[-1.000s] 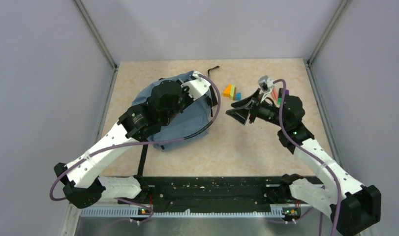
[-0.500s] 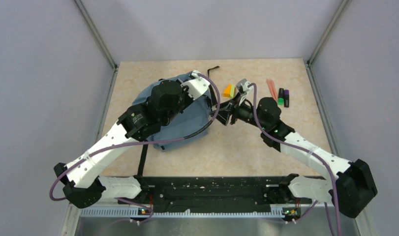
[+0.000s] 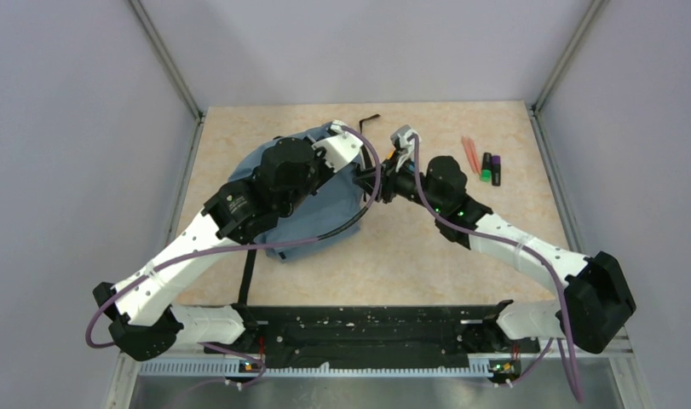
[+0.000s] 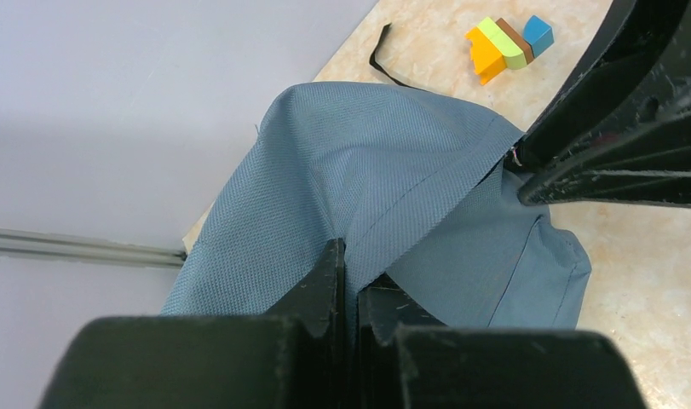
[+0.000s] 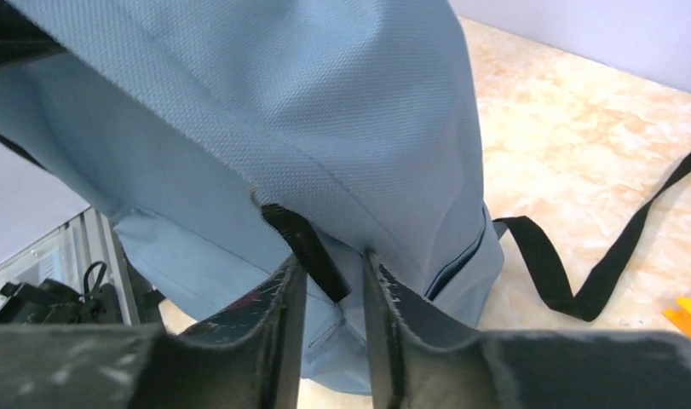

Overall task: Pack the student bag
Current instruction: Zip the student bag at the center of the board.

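The student bag, soft dusty-blue fabric, lies at the table's middle left. It also fills the left wrist view and the right wrist view. My left gripper is shut on a raised fold of the bag's fabric; in the top view it sits over the bag's far right part. My right gripper is at the bag's right edge, its jaws a little apart around a black pull tab hanging from a seam. Its fingers show in the left wrist view.
Coloured blocks lie just right of the bag. Pink pencils and markers lie at the far right. Black straps trail from the bag at the back and toward the near edge; one shows in the right wrist view.
My right arm has swung left from beside the blocks to the bag's right edge. My left arm has held still, gripping the fabric.
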